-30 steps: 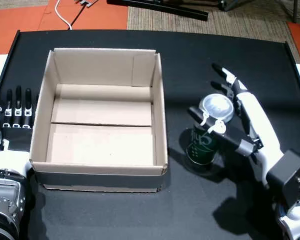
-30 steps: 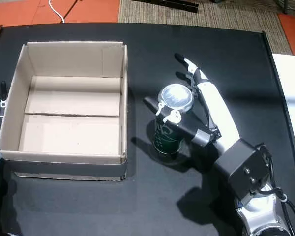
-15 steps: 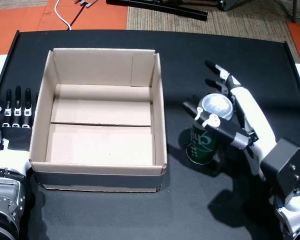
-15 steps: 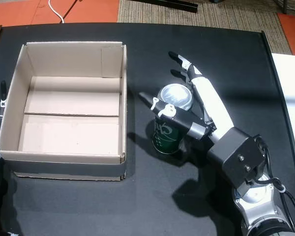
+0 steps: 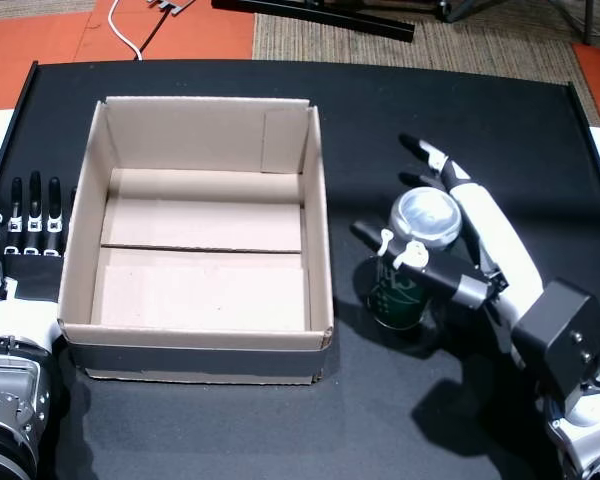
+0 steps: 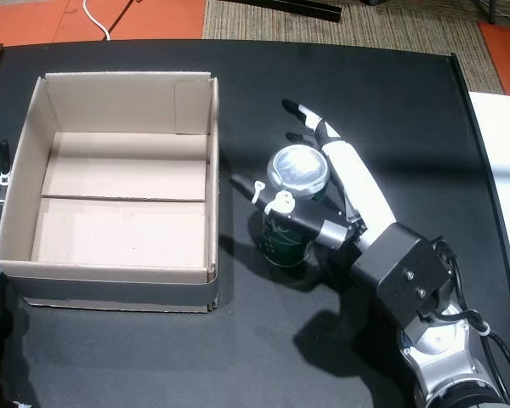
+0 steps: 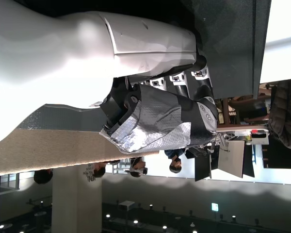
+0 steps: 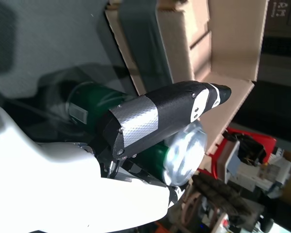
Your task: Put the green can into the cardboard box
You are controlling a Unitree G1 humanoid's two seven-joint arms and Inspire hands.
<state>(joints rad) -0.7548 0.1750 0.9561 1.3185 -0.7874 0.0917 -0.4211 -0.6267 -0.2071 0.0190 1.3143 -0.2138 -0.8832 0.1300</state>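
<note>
The green can [image 5: 395, 296] with its silver top stands upright on the black table, just right of the cardboard box [image 5: 321, 200], in both head views. My right hand [image 5: 488, 228] cups it from the right, open: the fingers stay straight behind the can and the thumb [image 5: 420, 264] lies across its front. In the right wrist view the thumb [image 8: 160, 116] crosses the can [image 8: 94, 99], with the box [image 8: 184, 39] beyond. The other head view shows can [image 6: 280, 243], right hand [image 6: 354, 182] and box [image 6: 214, 170]. My left hand [image 5: 35, 225] rests open left of the box.
The open-topped box holds nothing and fills the table's left half. Black table [image 5: 430, 110] surface stretches behind and in front of the can. Orange floor and a rug lie past the far edge. The left wrist view shows my left hand [image 7: 155, 97] and people in the room.
My right hand has shifted left toward the box and the can top has moved slightly left with it. The left hand has not moved.
</note>
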